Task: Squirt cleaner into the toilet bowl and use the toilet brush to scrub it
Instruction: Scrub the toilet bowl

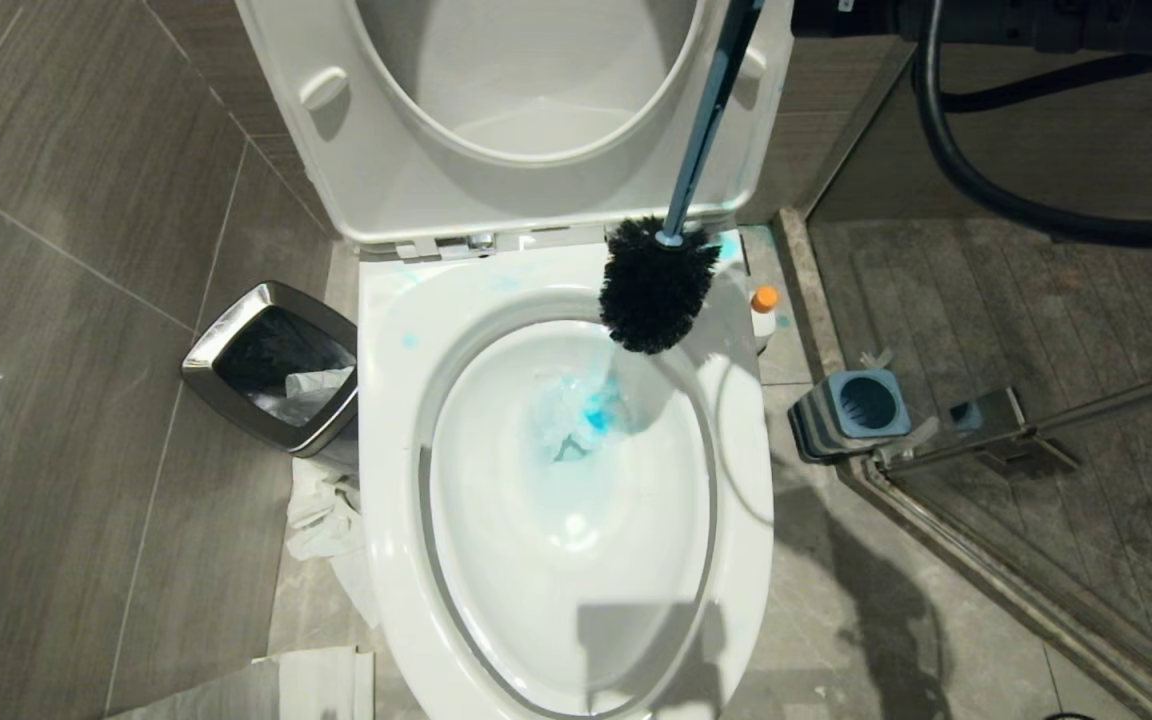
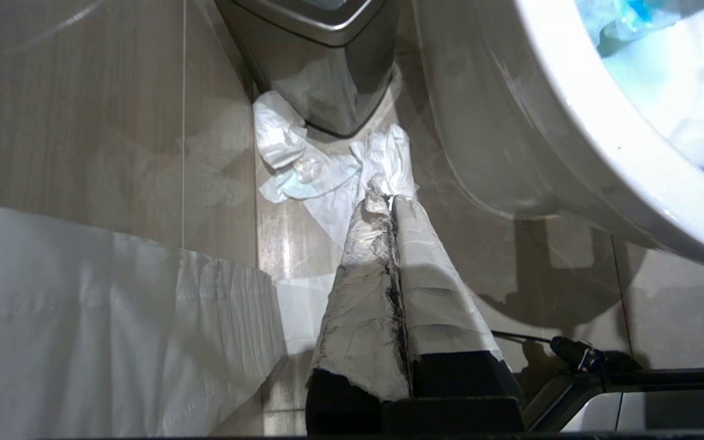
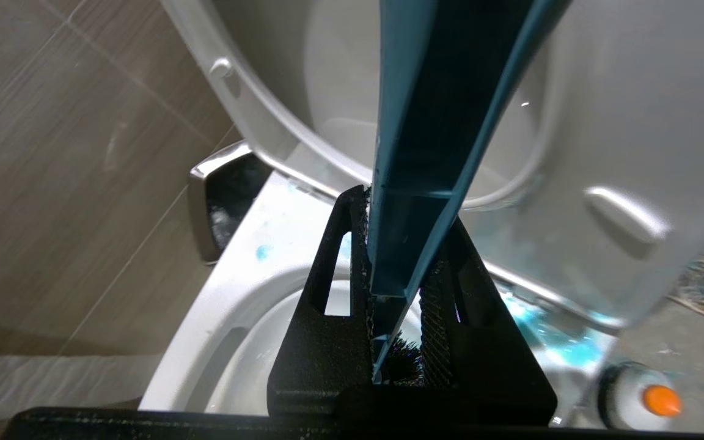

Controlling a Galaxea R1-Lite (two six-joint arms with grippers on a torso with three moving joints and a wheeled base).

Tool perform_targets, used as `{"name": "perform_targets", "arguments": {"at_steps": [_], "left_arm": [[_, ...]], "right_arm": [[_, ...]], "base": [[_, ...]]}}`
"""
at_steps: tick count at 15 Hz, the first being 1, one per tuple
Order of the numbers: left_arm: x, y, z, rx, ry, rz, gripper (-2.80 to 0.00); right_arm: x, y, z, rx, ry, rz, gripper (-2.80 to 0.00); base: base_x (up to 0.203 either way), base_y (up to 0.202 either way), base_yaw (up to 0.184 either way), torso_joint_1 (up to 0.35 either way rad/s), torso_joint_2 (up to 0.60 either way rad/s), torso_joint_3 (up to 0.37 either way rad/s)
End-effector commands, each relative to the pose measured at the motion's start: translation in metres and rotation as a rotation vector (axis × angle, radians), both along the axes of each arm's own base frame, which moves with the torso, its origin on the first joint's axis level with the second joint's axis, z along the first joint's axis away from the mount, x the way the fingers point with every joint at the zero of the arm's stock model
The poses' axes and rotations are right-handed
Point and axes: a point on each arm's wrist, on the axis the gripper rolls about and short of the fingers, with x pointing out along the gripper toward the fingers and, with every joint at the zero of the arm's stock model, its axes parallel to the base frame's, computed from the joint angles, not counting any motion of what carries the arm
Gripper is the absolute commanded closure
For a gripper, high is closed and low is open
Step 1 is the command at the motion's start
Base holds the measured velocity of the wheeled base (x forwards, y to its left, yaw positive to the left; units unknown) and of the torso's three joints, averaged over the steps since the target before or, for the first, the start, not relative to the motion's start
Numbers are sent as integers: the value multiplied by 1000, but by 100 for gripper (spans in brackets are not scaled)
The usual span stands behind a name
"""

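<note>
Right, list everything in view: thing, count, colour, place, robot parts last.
toilet bowl: one, white, blue smears, centre, seat and lid up.
toilet brush: one, slate-blue handle, black bristles, head over the bowl's rear rim.
cleaner: one, white, orange cap, on the floor right of the bowl.
brush holder: one, grey-blue, on the floor at right.
waste bin: one, steel-rimmed, left of the bowl.
tissue: crumpled, white, on the floor by the bin.
right gripper: black, shut on the brush handle.
left gripper: wrapped white, shut, low beside the bowl.
</note>
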Motion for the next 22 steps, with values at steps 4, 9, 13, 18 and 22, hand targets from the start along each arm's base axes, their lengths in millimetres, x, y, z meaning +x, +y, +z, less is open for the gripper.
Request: {"name": "perform_targets", "arguments": {"at_steps": [4, 9, 13, 18, 22], "left_arm": [[0, 0, 0, 1, 1, 0, 0], [0, 0, 0, 0, 1, 0, 0], [0, 0, 0, 0, 1, -1, 0], [0, 0, 0, 0, 1, 0, 0], [0, 0, 0, 0, 1, 0, 0]], "right_arm": [[12, -30, 6, 4, -27, -135, 0], [35, -38, -5, -19, 1, -186, 0], [85, -49, -34, -21, -1, -251, 0], [123, -34, -60, -3, -35, -212, 0], [134, -22, -72, -7, -30, -188, 0]], "base": [[0, 0, 0, 1, 3, 202], [0, 0, 0, 0, 2, 119], [0, 0, 0, 0, 0, 0], [0, 0, 0, 0, 0, 0], [0, 0, 0, 0, 0, 0]]}}
